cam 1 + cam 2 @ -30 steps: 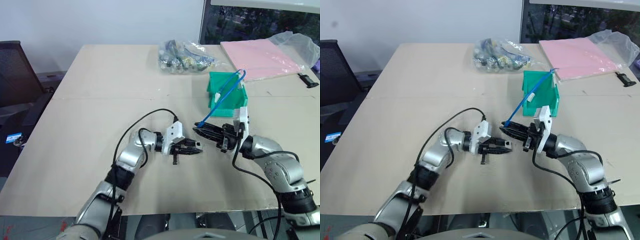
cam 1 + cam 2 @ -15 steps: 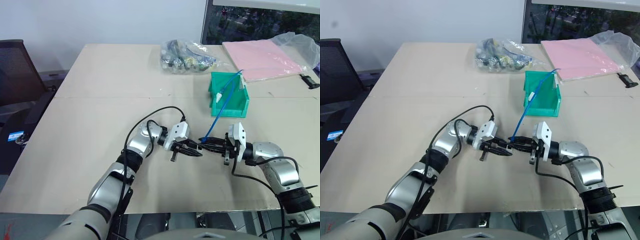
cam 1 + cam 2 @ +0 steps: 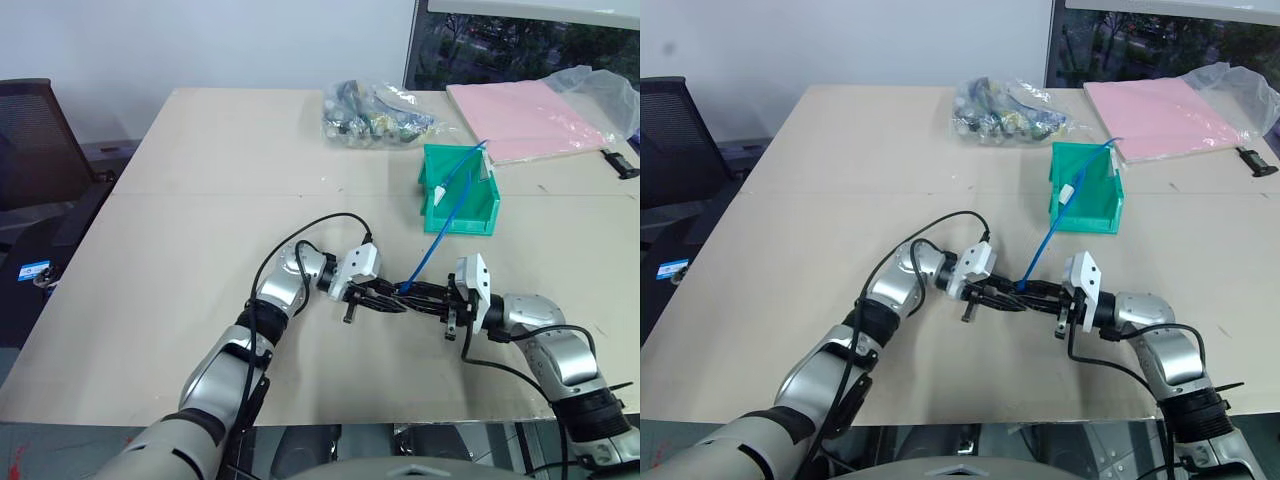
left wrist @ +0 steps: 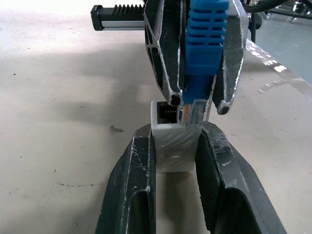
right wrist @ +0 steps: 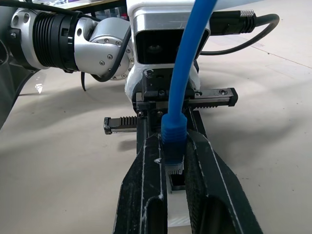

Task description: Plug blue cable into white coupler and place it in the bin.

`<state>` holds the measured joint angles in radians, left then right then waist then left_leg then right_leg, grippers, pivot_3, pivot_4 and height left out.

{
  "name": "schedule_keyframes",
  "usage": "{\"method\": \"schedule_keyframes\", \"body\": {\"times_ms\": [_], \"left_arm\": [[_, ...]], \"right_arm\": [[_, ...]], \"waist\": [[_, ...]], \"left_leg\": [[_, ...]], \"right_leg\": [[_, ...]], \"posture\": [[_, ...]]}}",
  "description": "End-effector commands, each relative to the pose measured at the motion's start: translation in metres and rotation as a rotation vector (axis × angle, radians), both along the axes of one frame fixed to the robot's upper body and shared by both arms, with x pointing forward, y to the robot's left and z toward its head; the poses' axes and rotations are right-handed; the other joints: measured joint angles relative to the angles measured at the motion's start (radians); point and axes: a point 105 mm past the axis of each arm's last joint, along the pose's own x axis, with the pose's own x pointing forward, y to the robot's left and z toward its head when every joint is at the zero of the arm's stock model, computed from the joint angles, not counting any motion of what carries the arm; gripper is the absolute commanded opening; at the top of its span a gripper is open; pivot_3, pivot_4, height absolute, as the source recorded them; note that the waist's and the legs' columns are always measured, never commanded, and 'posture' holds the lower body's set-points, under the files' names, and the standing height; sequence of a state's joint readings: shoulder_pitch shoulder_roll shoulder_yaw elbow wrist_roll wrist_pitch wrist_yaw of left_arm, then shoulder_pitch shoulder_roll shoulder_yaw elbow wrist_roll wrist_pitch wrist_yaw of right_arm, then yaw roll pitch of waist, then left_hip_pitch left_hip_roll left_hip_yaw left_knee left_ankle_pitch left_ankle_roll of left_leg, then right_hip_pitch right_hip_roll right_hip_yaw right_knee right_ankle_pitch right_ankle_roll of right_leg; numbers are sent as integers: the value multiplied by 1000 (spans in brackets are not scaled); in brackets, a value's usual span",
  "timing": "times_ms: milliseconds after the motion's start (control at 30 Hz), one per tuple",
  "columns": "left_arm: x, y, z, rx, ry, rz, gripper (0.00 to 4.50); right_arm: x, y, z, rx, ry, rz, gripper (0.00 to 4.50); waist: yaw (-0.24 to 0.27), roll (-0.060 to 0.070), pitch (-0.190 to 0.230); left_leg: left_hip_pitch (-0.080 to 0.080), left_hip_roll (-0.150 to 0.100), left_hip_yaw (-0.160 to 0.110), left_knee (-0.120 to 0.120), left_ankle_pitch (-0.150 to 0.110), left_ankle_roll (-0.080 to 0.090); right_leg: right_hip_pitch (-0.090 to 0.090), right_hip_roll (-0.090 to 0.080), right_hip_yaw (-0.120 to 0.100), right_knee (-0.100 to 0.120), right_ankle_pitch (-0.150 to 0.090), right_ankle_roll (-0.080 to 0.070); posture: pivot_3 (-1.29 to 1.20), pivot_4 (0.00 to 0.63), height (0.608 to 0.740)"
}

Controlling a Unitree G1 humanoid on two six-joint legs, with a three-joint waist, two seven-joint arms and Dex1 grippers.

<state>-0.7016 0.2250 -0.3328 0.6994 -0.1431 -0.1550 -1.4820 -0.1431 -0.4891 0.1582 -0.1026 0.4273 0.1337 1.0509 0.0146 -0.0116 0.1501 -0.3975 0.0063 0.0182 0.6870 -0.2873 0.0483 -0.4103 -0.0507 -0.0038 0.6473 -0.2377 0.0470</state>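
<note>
Hands (image 3: 402, 297) meet; bin (image 3: 470, 217) holds cable end.

The small white plastic coupler block (image 4: 174, 146) has a matt face moulded with fine diagonal ribs, and the thin light-blue cable (image 5: 187, 63) has a smooth, slightly glossy rubbery jacket, a ribbed blue boot and a clear plastic plug. The black fingers (image 4: 131, 190) look like hard, worn plastic with pale scuffs, against bare silvery metal on the arms. The beige table (image 3: 200, 180) is matt and faintly speckled; the green plastic bin (image 3: 458, 190) is smooth with a light sheen.
</note>
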Motion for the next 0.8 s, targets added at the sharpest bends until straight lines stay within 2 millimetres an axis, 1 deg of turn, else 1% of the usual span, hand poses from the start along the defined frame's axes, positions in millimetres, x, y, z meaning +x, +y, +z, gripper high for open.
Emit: {"method": "schedule_keyframes", "body": {"times_ms": [33,333,467,600,800], "left_arm": [[-6,1,-7,9,32,-21,518],[-8,3,-8,26,30,-40,518],[-9,3,-9,33,28,-51,518],[-9,3,-10,34,24,-53,518],[-9,2,-10,30,22,-47,518]], "right_arm": [[4,-11,-10,-41,37,-61,0],[7,-15,-12,-26,77,-80,0],[10,-19,-16,-47,86,-106,0],[12,-22,-16,-32,100,-131,0],[6,-23,-17,-43,100,-99,0]], "waist": [[0,0,0],[-1,0,0],[-1,0,0],[-2,0,0],[-3,0,0]], "left_leg": [[0,0,0,0,0,0],[1,0,0,0,0,0],[1,0,0,0,0,0],[1,0,0,0,0,0],[1,0,0,0,0,0]], "right_leg": [[0,0,0,0,0,0],[0,0,0,0,0,0],[0,0,0,0,0,0],[0,0,0,0,0,0],[0,1,1,0,0,0]], "posture": [[0,150,740],[0,150,740],[0,150,740],[0,150,740],[0,150,740]]}}
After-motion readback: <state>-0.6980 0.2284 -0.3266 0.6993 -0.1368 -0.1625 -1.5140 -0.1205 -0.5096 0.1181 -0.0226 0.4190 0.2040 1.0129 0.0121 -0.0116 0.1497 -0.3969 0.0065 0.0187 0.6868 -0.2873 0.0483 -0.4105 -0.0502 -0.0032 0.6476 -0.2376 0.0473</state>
